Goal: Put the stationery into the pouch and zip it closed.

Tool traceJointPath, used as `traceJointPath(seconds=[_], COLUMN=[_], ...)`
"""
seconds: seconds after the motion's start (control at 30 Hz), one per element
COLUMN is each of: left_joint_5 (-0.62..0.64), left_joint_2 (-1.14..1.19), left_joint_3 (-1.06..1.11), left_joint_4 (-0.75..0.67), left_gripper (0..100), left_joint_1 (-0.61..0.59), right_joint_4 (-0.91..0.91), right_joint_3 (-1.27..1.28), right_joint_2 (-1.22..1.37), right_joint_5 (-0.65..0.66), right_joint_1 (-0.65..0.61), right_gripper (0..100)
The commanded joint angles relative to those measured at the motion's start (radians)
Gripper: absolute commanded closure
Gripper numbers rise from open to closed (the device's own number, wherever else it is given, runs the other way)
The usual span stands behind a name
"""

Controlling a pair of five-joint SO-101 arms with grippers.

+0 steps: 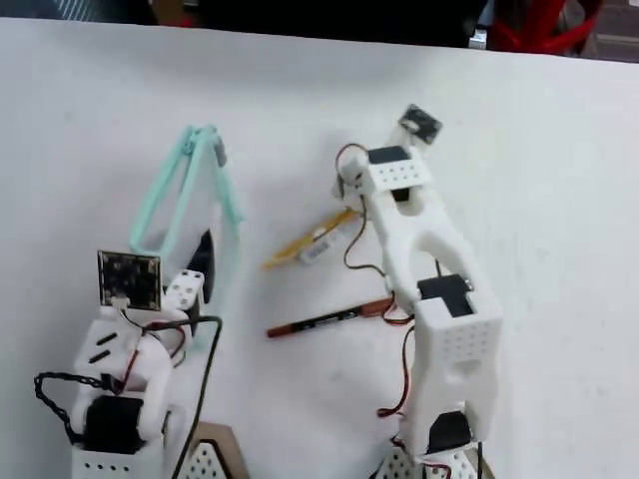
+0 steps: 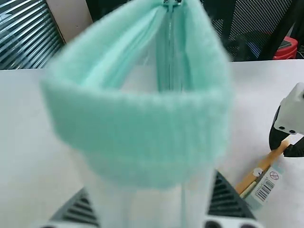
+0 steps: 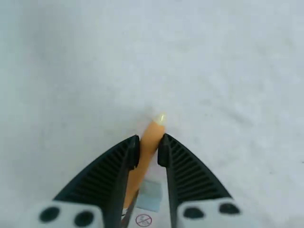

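Observation:
A clear pouch with mint-green trim [image 1: 190,195] lies on the white table, its mouth gaping open [image 2: 137,123]. My left gripper [image 1: 200,264] is shut on the pouch's near end, its dark fingers [image 2: 221,199] pressing either side of the clear wall. An orange pencil beside a small item with a barcode label [image 1: 300,244] lies to the pouch's right. My right gripper [image 1: 349,215] is shut on its end, and the pencil's tip [image 3: 153,130] pokes out between the black pads [image 3: 124,159]. A dark pen with a red end [image 1: 319,321] lies loose on the table nearer the arms.
The white table [image 1: 539,150] has open room to the right and behind the pouch. Its far edge runs along the back, with dark clutter and red tubing [image 1: 539,30] beyond. Loose servo cables [image 1: 399,379] hang beside the right arm, near the pen.

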Motion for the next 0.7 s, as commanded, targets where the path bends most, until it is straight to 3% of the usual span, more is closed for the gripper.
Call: traceJointPath(seconds=[0.0,0.47,0.67], left_joint_5=[-0.006,-0.006,-0.006], left_joint_2=[0.005,0.005,0.005], left_joint_3=[0.000,-0.002,-0.005], left_joint_4=[-0.018,-0.014,-0.011], left_gripper=[83,83,83], left_joint_1=[0.001,0.001,0.002], right_joint_4=[0.010,0.203,0.206], right_joint_3=[0.003,-0.006,-0.015], right_joint_2=[-0.074,-0.213,-0.292], right_joint_5=[-0.052,-0.052,-0.052], right_joint_1=[0.033,0.081,0.081], right_gripper=[98.1,98.1,98.1])
